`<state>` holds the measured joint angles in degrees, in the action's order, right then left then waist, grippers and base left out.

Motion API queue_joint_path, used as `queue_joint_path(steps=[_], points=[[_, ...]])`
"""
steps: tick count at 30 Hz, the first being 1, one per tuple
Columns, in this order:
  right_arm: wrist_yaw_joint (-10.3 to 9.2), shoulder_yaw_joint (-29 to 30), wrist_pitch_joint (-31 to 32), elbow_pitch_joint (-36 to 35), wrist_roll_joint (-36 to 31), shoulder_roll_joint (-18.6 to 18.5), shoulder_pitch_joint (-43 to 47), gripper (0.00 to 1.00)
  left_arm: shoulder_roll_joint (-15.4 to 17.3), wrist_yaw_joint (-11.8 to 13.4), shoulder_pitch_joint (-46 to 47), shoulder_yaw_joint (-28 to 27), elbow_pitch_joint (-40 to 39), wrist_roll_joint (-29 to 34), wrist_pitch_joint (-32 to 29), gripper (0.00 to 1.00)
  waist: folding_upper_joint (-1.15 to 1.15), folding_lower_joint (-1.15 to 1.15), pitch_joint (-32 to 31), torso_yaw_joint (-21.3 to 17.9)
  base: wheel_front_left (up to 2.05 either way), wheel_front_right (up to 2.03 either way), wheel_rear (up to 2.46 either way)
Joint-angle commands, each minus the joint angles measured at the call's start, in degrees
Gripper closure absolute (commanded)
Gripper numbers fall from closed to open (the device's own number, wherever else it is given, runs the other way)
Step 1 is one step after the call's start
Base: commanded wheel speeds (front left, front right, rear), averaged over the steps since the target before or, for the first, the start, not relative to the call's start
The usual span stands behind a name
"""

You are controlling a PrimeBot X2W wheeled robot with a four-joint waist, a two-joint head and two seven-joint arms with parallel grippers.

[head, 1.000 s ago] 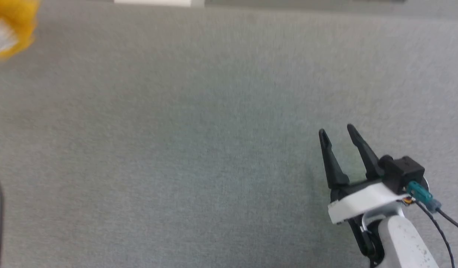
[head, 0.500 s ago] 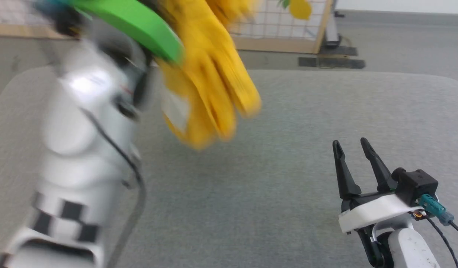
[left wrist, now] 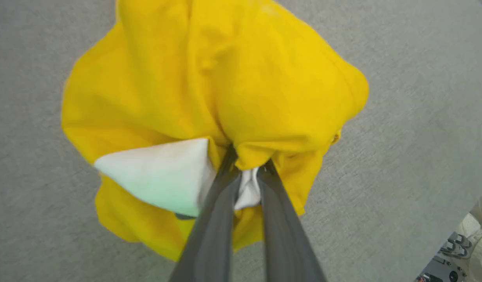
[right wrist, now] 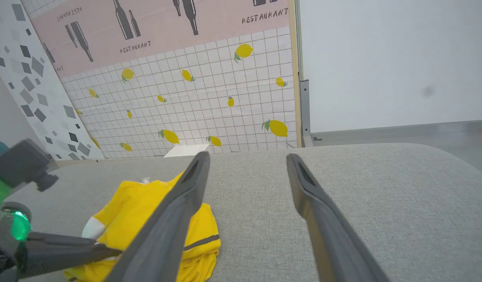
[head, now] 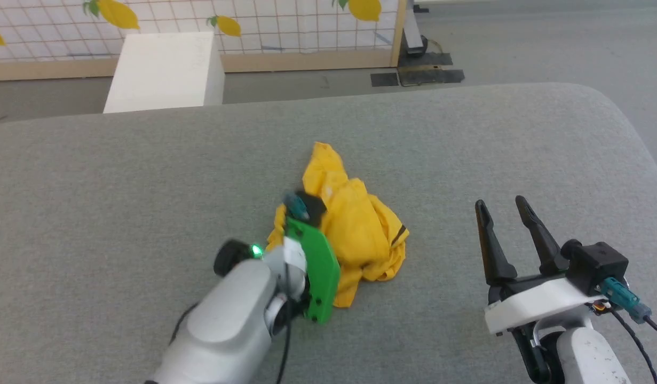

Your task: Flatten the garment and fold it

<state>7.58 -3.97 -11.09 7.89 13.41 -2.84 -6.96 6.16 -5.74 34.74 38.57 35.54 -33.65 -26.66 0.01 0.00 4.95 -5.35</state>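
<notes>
The garment point(head: 355, 229) is a crumpled yellow-orange heap in the middle of the grey padded table point(head: 147, 176). In the left wrist view my left gripper point(left wrist: 246, 168) is shut on a bunch of its fabric point(left wrist: 233, 78), beside a white patch point(left wrist: 158, 176). From the head, the arm's green wrist mount point(head: 317, 272) hides the near left part of the heap and those fingers. My right gripper point(head: 501, 205) stands open over bare table, to the right of the garment and apart from it. Its own view shows the jaws point(right wrist: 247, 158) wide apart, the garment point(right wrist: 123, 211) low on the left.
Beyond the table's far edge stand a white box point(head: 165, 72) on the floor and a tiled panel with lemon prints point(head: 285, 24). The table's right end curves away at a rounded corner point(head: 622, 122). Bare grey surface lies all round the heap.
The head camera has tilted up. My left arm has swung the hanging garment down from high at the left onto the table's middle. The right gripper has stayed open.
</notes>
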Motion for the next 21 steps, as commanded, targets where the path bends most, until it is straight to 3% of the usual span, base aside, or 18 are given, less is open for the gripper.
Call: queue_joint_path(steps=[1, 2, 3, 4, 7, 10, 11, 14, 17, 21], points=[[-0.09, 0.0, 0.2, -0.2, -0.2, 0.0, 0.5, 0.00, -0.3, -0.6, -1.3, 1.5, 1.0, -0.3, -2.5, 1.00, -0.01, 0.00, 0.5, -0.6, 0.00, 0.00, 0.00], [-0.09, -0.1, 0.2, -0.1, -0.3, 0.0, 0.6, 0.00, -0.3, -0.9, -1.8, 2.3, 1.4, -0.8, -4.4, 0.95, -0.01, 0.00, 0.4, -0.7, 0.00, 0.00, 0.00], [-0.09, -0.1, 0.3, 0.0, -0.3, 0.0, 0.6, 0.00, -0.2, -1.0, -2.1, 2.7, 1.5, -1.3, -5.3, 0.31, -0.01, 0.00, 0.4, -0.7, 0.00, 0.00, 0.00], [-0.09, -0.2, 0.4, 0.0, -0.4, 0.0, 0.7, 0.00, -0.1, -1.1, -2.3, 2.7, 1.2, -1.7, -5.6, 0.00, -0.01, 0.00, 0.3, -0.6, 0.00, 0.00, 0.00], [-0.09, -0.6, 0.6, 0.0, -0.4, 0.0, 0.9, 0.00, 0.4, -0.8, -2.4, 1.5, -1.4, -1.8, -1.7, 0.00, -0.01, 0.00, 0.0, -0.1, 0.00, 0.00, 0.00], [-0.09, -1.0, 0.8, -0.2, -0.6, 0.0, 1.1, 0.00, 0.9, 0.8, -3.1, -1.8, -6.0, -1.6, 7.6, 0.00, -0.01, 0.00, -0.5, 0.7, 0.00, 0.00, 0.00], [-0.09, -1.7, 1.6, -1.3, -1.3, 0.0, 1.5, 0.00, 3.1, 5.5, -5.7, -7.4, -14.2, 2.0, 26.5, 0.00, -0.01, 0.00, -0.8, 2.9, 0.00, 0.00, 0.00], [-0.09, -2.5, 2.4, -2.0, -2.2, 0.0, 1.3, 0.00, 4.7, 9.2, -9.0, -10.9, -17.9, 4.0, 36.6, 0.00, -0.01, 0.00, -0.8, 4.6, 0.00, 0.00, 0.00], [-0.09, -3.8, 4.0, -2.4, -3.4, 0.0, 0.3, 0.00, 6.0, 11.8, -12.5, -13.7, -20.5, 5.7, 40.7, 0.00, -0.01, 0.00, -0.3, 6.2, 0.00, 0.00, 0.00], [-0.09, -9.1, 11.1, -1.4, -6.8, 0.0, -2.6, 0.00, 6.5, 14.3, -17.4, -19.0, -25.3, 8.7, 41.6, 0.00, -0.01, 0.00, 1.0, 8.0, 0.00, 0.00, 0.00]])
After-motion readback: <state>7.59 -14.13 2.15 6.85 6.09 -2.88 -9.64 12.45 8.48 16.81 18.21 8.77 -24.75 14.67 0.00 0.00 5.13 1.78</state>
